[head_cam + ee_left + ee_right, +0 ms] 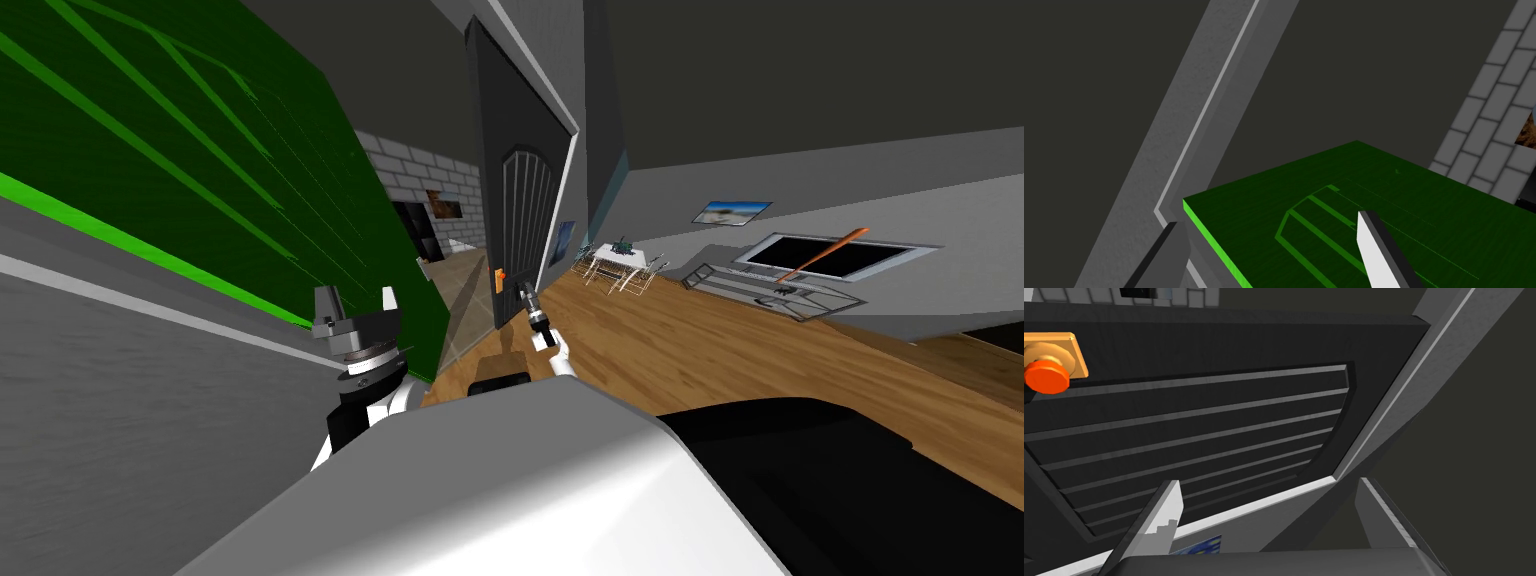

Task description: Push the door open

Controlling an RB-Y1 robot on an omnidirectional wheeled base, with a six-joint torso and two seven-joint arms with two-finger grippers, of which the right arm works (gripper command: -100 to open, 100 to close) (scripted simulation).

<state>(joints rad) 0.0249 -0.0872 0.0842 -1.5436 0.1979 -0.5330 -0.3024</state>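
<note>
A dark grey panelled door stands ahead of me, with an orange knob on a tan plate at its edge. My right gripper reaches out to this door just beside the knob. In the right wrist view the right gripper is open, close to the door's ribbed panel, with the knob off to one side. A bright green door spreads across my left. My left gripper is raised in front of it. The left gripper is open, its fingers astride the green door's edge.
Past the dark door's edge a tiled floor and a grey brick wall show. To the right lies wooden floor, with a white table and chairs, a low stand holding an orange bat, and a wall picture.
</note>
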